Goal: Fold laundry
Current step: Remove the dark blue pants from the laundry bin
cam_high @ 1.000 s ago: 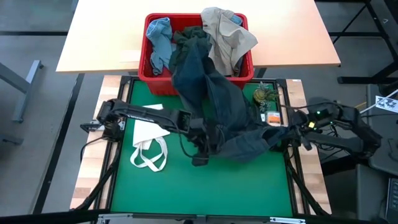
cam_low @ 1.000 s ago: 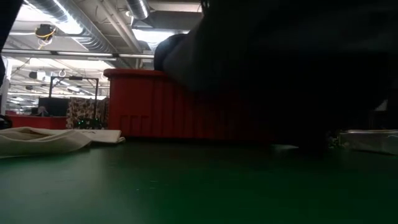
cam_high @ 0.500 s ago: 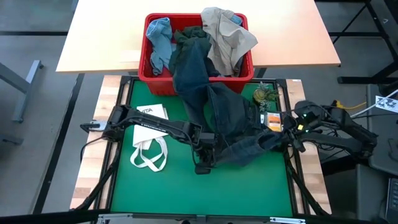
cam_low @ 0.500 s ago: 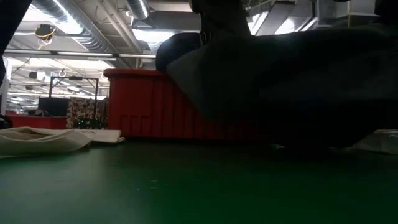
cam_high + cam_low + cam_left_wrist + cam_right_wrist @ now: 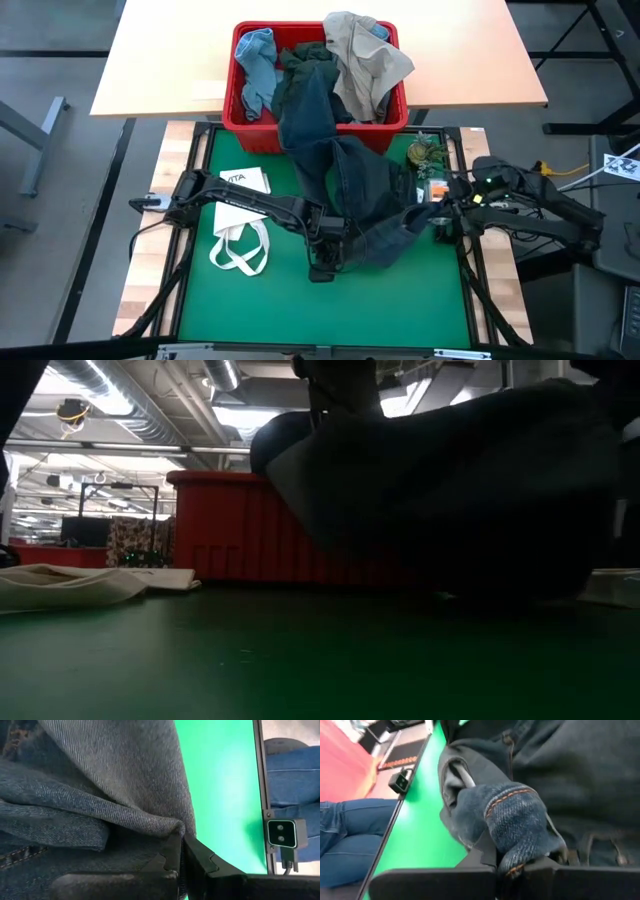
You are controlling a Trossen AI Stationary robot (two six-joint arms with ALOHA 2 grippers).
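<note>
Two arms: both were at work over the green mat point(image 5: 250, 310), each clamped on the same garment.
Basket: the red basket point(image 5: 232, 103) stood well beyond both grippers, at the far edge of the mat, holding a light blue piece point(image 5: 255, 60), a beige piece point(image 5: 368, 60) and a dark green-grey piece point(image 5: 303, 58).
Jeans: the dark navy jeans point(image 5: 345, 185) trailed out of the basket over its near wall and ran down onto the mat, the long axis pointing from the basket toward the grippers; the near end hung bunched between them, lifted off the mat.
Left gripper: the left gripper point(image 5: 327, 238) was closed on a fold of denim at the near end's left side.
Right gripper: the right gripper point(image 5: 437, 213) was closed on a thick seamed wad of denim at the right side.
Key relation: the cloth lay between the two grips and back toward the basket, so I judged it needed drawing nearer to come clear; neither arm was plainly closer.
Tote bag: a white tote bag point(image 5: 240, 235) lay flat beside the left arm, apart from the jeans.
</note>
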